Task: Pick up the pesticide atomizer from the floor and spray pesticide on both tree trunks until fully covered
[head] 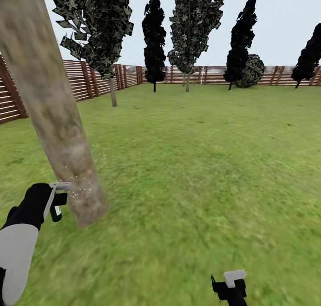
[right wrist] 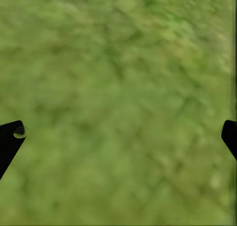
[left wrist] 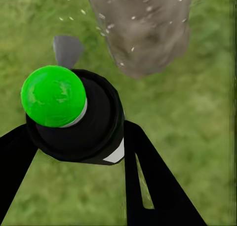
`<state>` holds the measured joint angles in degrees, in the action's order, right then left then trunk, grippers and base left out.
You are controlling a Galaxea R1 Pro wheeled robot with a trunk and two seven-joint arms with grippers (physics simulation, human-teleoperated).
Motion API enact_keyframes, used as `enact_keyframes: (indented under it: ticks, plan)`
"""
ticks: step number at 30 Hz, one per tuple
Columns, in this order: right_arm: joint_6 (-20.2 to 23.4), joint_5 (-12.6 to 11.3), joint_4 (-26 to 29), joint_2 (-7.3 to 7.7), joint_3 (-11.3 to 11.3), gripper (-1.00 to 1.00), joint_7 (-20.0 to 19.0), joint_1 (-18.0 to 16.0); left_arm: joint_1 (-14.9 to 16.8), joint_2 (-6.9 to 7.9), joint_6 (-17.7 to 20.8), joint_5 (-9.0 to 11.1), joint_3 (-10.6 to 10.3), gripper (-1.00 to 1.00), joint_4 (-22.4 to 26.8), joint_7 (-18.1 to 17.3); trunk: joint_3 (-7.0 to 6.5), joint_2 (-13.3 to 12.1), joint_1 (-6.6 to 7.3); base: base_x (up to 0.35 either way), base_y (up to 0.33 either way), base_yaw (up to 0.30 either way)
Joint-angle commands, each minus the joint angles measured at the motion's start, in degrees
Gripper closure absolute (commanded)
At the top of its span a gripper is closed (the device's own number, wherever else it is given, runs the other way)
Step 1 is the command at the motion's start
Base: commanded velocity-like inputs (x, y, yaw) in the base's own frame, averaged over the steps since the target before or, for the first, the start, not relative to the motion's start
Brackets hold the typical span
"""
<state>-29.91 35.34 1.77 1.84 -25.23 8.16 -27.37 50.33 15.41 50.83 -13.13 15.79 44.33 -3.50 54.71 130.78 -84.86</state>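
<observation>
Low at the left of the head view, my left gripper (head: pixel 52 200) is shut on the pesticide atomizer (head: pixel 56 211). Its grey trigger head points at the thick, mottled grey-brown tree trunk (head: pixel 53 114) right beside it. White spray specks dot the bark near the nozzle. In the left wrist view the atomizer (left wrist: pixel 53 95) shows end-on as a bright green round face on a dark body, between my black fingers (left wrist: pixel 148 186), with the speckled trunk (left wrist: pixel 143 28) just beyond. Over bare grass, my right gripper (head: pixel 229 288) (right wrist: pixel 118 137) is open and holds nothing.
Green lawn (head: pixel 200 163) stretches ahead to a brown slatted fence (head: pixel 84 78). A second pale-trunked tree (head: pixel 113 92) stands near the fence at the left, another (head: pixel 187 80) further back. Slim near-black conifers (head: pixel 154 43) line the far side.
</observation>
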Motion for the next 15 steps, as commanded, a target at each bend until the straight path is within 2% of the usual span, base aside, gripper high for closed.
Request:
enact_keyframes:
  ticks: [1,7,15]
  plan:
    - [-0.1,0.6,-0.1,0.01,-0.3,-1.0,0.4,0.0,0.1,-0.04,0.2,-0.5,0.1,1.0,0.1,-0.4,0.05,0.0,-0.01,0.152,-0.235,0.0]
    - [-0.1,0.6,-0.2,0.01,-0.3,-1.0,0.4,0.0,0.1,-0.11,0.2,-0.5,0.2,1.0,0.1,-0.4,0.05,0.0,-0.01,0.099,-0.261,0.0]
    - [-0.1,0.6,-0.2,0.01,-0.3,-1.0,0.4,0.0,0.1,-0.21,0.2,-0.4,0.2,1.0,0.1,-0.4,0.05,0.0,-0.01,0.02,-0.272,0.025]
